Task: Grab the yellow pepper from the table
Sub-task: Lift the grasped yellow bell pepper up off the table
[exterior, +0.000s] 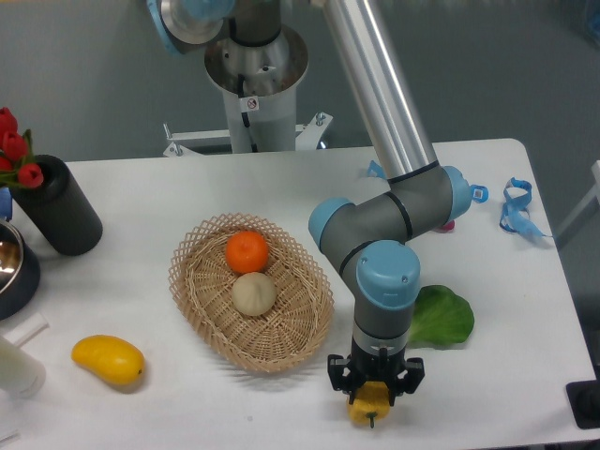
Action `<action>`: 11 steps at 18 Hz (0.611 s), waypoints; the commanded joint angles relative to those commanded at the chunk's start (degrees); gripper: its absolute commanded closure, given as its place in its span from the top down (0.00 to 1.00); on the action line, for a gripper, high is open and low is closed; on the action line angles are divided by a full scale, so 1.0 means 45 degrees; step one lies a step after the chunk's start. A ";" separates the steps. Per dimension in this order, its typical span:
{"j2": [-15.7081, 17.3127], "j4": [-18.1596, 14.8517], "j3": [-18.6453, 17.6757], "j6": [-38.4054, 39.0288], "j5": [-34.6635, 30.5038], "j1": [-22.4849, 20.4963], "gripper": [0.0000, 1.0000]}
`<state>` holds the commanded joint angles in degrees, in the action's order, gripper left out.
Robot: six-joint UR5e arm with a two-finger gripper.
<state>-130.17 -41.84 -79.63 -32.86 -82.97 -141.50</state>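
Tool (374,386) points down at a slant at the front edge of the white counter (141,206), fingers clamped on either side of the yellow pepper (369,403). Pepper sits low between the fingers, stem facing the camera; can't tell if it's touching the counter or just off it. One pepper only.

Just right of the arm's wrist: one green leaf (441,317) lying flat on the counter, partly hidden behind the wrist.

Left of the tool: one oval wicker basket (202,314) holding two items, one orange (247,251) at the back and one pale round fruit (253,293) in front of it, touching or nearly so.

Front left, well apart from the basket: one smooth yellow mango (108,360) on its side.

Far left edge: one black cylinder (56,206) with red tulips (13,145) at its top, at least three blooms visible, rest cut off by the frame. One dark bowl (13,267) below it, half out of view. One white object (19,366) at the lower left corner, too cropped to identify.

Right rear: one blue strap loop (517,204) near the counter edge.
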 joint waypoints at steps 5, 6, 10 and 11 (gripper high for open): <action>0.1463 0.0000 0.0235 -0.1795 0.0020 -0.0233 0.21; 0.1872 -0.0019 0.0118 -0.2342 0.0097 -0.0408 0.21; 0.3357 -0.0156 -0.0778 -0.3867 0.0370 -0.0527 0.21; 0.3651 -0.0176 -0.1013 -0.4025 0.0429 -0.0527 0.21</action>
<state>-113.74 -42.63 -84.19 -50.97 -81.04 -143.88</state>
